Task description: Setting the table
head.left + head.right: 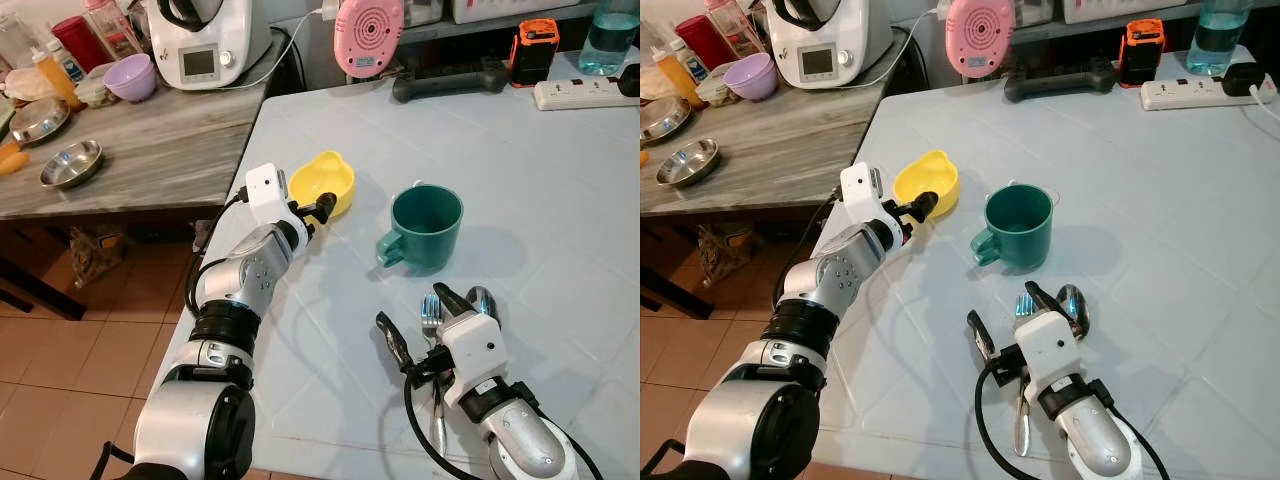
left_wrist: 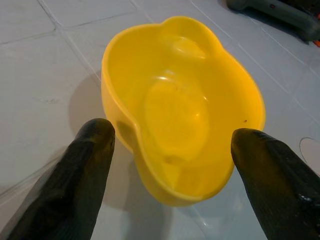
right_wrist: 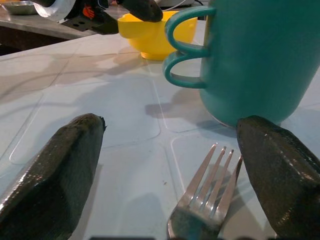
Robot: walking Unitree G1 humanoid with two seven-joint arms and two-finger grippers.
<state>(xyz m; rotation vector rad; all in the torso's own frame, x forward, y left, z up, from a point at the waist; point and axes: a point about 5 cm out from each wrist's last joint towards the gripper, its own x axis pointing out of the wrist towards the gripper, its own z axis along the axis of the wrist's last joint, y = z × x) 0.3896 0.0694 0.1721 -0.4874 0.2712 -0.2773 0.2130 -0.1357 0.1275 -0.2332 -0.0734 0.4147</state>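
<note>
Both end effectors, left [image 2: 170, 145] and right [image 3: 170, 150], gape open near one yellow bowl [image 1: 323, 180], one green mug [image 1: 424, 226], one fork [image 3: 205, 200].

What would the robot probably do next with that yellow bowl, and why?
Probably ease the left gripper forward and close: its open fingers already sit on either side of the yellow bowl on the table, not yet touching it.

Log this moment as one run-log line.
left gripper: open, at yellow bowl | right gripper: open, over fork | green mug: upright | spoon: beside fork
</note>
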